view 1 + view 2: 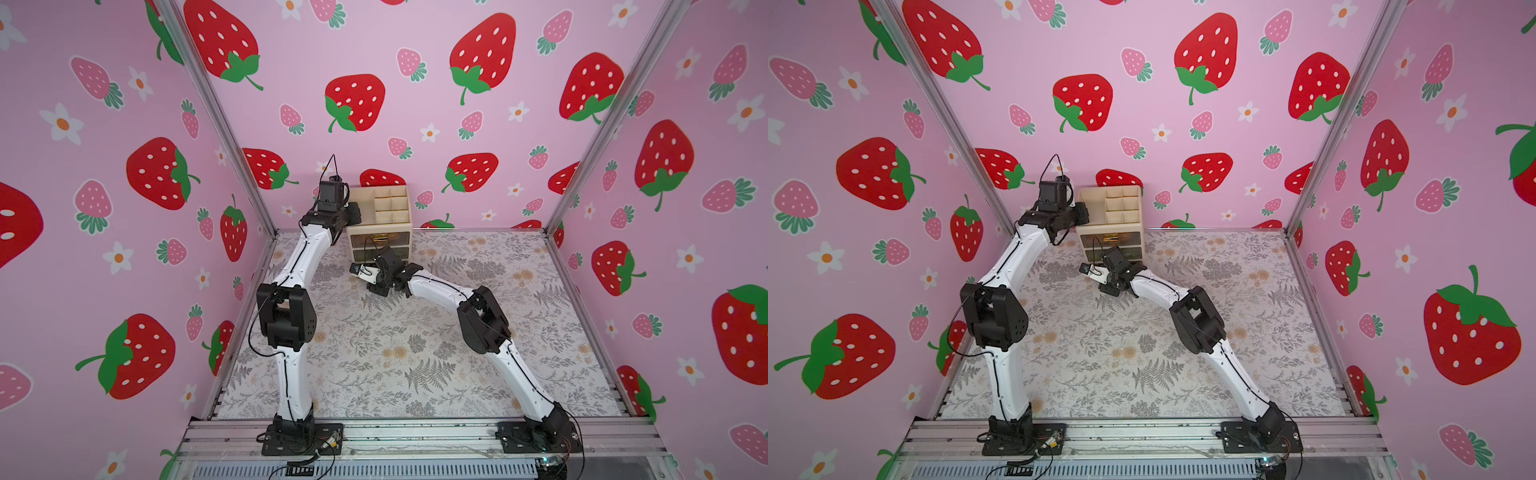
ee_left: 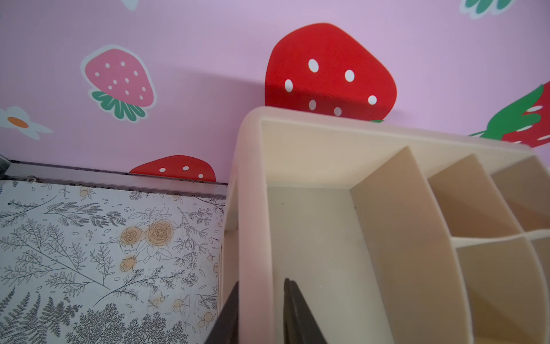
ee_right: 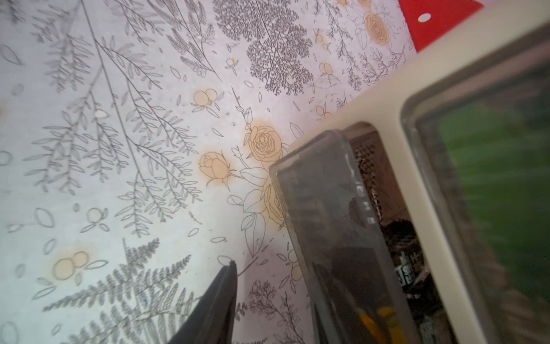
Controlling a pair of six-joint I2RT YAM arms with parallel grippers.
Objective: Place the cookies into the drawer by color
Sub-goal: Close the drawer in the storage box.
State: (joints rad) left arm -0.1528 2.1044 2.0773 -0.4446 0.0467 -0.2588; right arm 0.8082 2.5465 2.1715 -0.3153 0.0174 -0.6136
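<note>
Left tool (image 2: 262, 281) is clamped on the side wall of the drawer unit (image 1: 378, 228). One finger (image 2: 230, 315) is set outside the wall and the other inside the large compartment of the tray top. The right tool (image 3: 275, 265) is placed low at the bottom drawer (image 3: 321, 193), narrowly astride its smoky front panel. One of its fingers lies on the outer face and the other is only dimly seen through the plastic, so the panel appears to be pinched rather than merely touched.

The drawer unit is stood at the far edge of the surface (image 1: 415, 353), against the back wall and nearer the far left corner. Dark cookies (image 3: 401, 268) are seen inside the bottom drawer, which stands a little way out of its slot. A green blur is seen through the shut front of the middle drawer (image 3: 491, 178). None is seen lying on the surface in both top views. The sorting is therefore judged all but finished. What is left is for the bottom drawer to be pushed home and both tools to be let go.

The left arm (image 1: 291, 257) is raised from the near edge, bent at the elbow, with its wrist held level with the unit's top. The right arm (image 1: 440, 286) is stretched forward and sloped down from a raised elbow to the unit's foot, its wrist close above the surface.
</note>
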